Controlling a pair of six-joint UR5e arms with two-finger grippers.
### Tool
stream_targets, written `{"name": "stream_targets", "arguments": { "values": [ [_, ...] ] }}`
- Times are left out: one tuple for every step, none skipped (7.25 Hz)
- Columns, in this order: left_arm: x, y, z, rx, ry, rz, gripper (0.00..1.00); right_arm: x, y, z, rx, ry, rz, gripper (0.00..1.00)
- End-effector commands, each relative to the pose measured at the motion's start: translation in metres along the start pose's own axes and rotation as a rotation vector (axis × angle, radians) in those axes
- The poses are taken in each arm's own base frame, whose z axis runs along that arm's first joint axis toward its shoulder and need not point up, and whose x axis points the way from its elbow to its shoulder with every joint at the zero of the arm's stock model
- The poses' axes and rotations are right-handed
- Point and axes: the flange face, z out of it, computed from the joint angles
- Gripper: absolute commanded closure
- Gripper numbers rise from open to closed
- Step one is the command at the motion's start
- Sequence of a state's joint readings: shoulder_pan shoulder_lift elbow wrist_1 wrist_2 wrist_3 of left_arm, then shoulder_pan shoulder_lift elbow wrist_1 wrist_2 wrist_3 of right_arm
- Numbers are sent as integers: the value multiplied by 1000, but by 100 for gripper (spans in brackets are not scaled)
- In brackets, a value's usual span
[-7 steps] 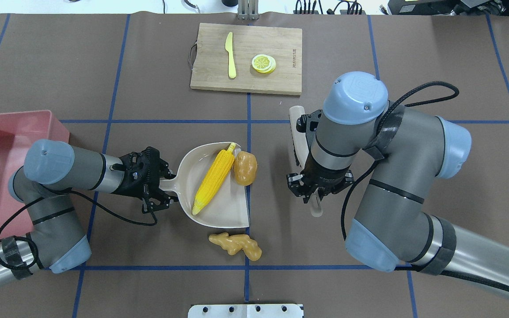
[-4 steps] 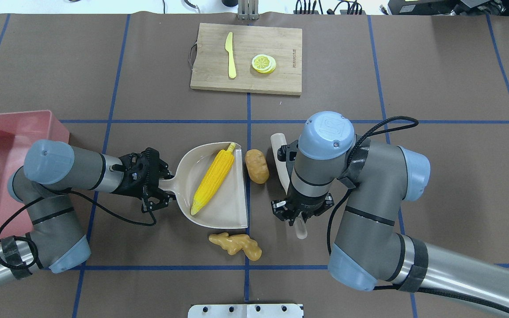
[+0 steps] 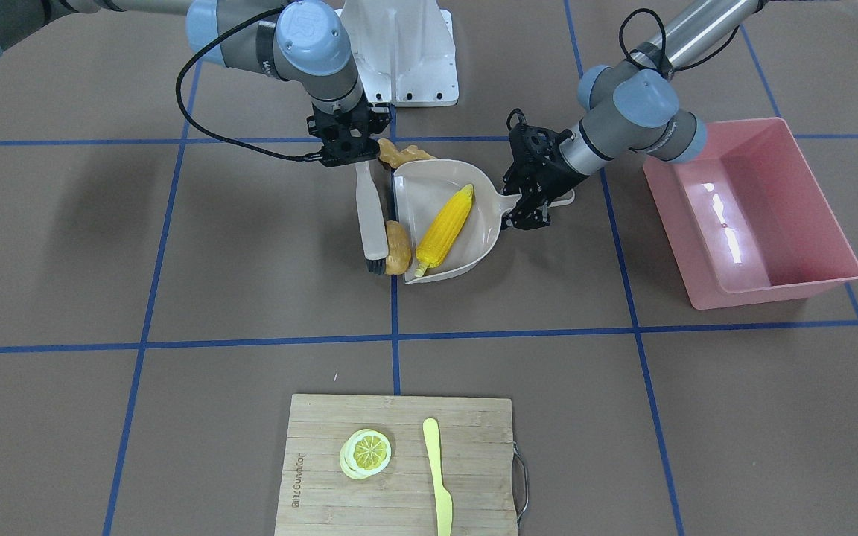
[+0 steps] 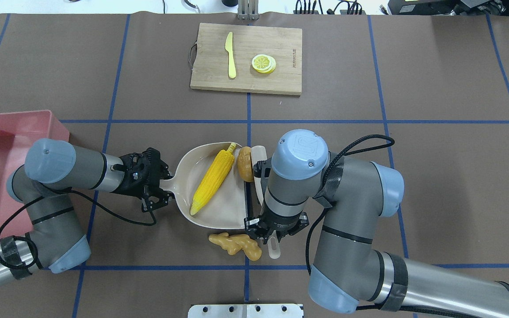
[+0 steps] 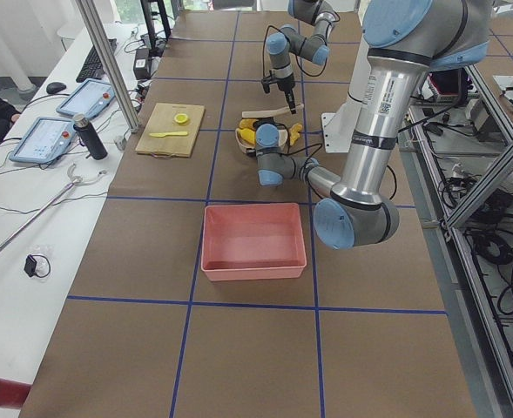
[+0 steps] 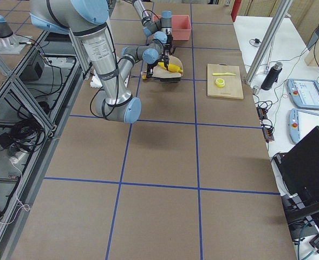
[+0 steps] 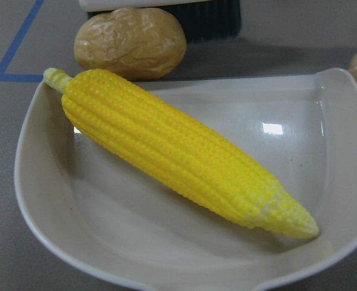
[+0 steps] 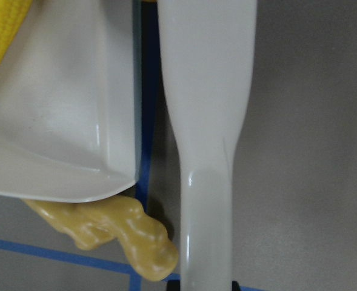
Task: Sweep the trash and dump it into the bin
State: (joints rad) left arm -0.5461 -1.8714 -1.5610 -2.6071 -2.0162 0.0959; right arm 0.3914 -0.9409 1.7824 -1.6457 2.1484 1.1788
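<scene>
Nearest the robot, the ginger root lies on the counter, outside the dustpan and right against its near corner. Just beside that corner, on the pan's open side, the right gripper has its jaws closed narrowly on the handle of a pale brush. The brush lies parallel to the dustpan's straight lip and close beside it, with its dark bristles at the far end.

The corn cob rests inside the dustpan, lying diagonally across the pale floor, its stalk end by the pan's far corner and its tip toward the handle side. The potato sits at the far end of the lip, just outside the pan, with the brush's bristles touching its outer side.

On the side of the dustpan away from the brush, the left gripper clamps its jaws on the pan's short handle. The pink bin stands well apart from the dustpan, beyond the left arm's elbow, and none of the trash is inside it.

Far beyond the dustpan lies a wooden cutting board, bearing a pale yellow knife and a lemon slice.
</scene>
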Motion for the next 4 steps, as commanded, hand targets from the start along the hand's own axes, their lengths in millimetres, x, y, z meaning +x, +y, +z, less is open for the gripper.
{"name": "stream_targets", "arguments": {
  "values": [
    [0, -4, -2, -11, 0, -2, 84, -27, 6, -9, 3, -41, 36, 100],
    [1, -11, -5, -28, 2, -9, 90, -40, 7, -5, -3, -41, 33, 100],
    [1, -17, -8, -43, 2, -16, 96, -58, 5, -6, -4, -47, 31, 100],
    [1, -17, -8, -45, 4, -17, 100, -77, 3, -11, -5, -59, 38, 100]
  ]
}}
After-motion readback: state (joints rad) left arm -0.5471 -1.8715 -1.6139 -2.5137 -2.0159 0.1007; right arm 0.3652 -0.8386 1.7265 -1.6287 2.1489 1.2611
